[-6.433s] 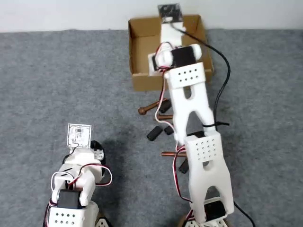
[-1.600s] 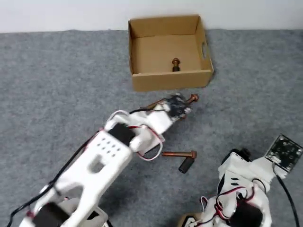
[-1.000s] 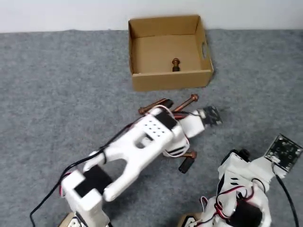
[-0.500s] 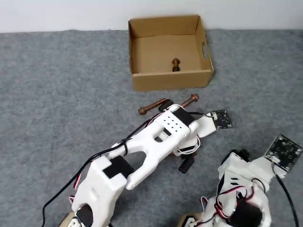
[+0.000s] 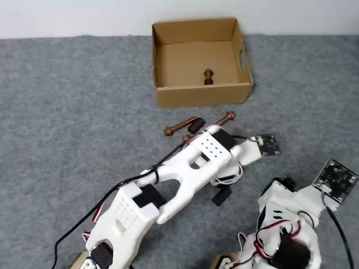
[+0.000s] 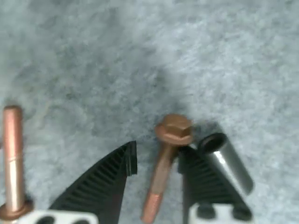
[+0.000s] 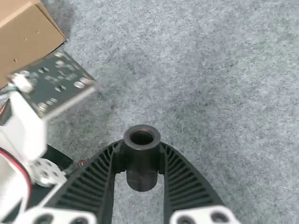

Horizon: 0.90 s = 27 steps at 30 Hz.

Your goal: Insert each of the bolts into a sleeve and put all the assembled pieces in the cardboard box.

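Note:
In the left wrist view my left gripper (image 6: 157, 153) is open, its fingers either side of a copper bolt (image 6: 167, 161) lying on the grey carpet. A black sleeve (image 6: 227, 161) lies just outside one finger, and a second bolt (image 6: 13, 158) lies farther off. My right gripper (image 7: 141, 164) is shut on an upright black sleeve (image 7: 141, 156), bore facing the camera. In the high view the left arm (image 5: 196, 162) stretches over the middle of the carpet and the right arm (image 5: 289, 216) is folded at the front right. The cardboard box (image 5: 168, 98) holds one assembled piece (image 5: 208, 77).
Two more bolts (image 5: 179, 126) (image 5: 222, 120) and a sleeve (image 5: 195, 126) lie in front of the box. Another sleeve (image 5: 221, 195) lies beside the left arm. The left arm's camera board (image 7: 49, 88) is close to my right gripper. Open carpet spreads to the left.
The left arm has swung right across the loose parts and pushed forward, bringing its gripper over a bolt. The right arm, earlier over the box, now sits folded at the front right.

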Motion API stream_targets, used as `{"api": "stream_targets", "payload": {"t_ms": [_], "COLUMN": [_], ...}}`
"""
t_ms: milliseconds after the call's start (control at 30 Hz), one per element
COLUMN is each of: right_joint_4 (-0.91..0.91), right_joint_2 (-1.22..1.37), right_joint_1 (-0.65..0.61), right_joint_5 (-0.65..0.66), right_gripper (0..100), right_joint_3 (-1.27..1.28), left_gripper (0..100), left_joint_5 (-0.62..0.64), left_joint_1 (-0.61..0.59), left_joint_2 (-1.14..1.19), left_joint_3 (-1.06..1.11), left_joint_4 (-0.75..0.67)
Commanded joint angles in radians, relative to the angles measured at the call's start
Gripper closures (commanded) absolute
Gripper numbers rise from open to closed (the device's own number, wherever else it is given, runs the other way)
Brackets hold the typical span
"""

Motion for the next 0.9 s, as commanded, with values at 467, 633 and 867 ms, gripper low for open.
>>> {"api": "stream_targets", "payload": {"t_ms": [467,633,867], "right_joint_4": [-0.013,-0.012,-0.01], "right_joint_2": [0.002,0.002,0.002], "right_joint_1": [0.005,0.005,0.005], "right_joint_5": [0.006,0.006,0.011], "right_gripper": [99.1,99.1,99.1], "right_joint_3": [-0.006,-0.009,-0.012], "left_gripper": [100,100,100], "left_joint_5": [0.091,0.256,0.287], "left_joint_1": [0.002,-0.029,-0.052], "left_joint_2": [0.0,-0.023,-0.279], "left_joint_3": [-0.263,-0.455,-0.437], "left_joint_4": [0.342,0.425,0.425]}}
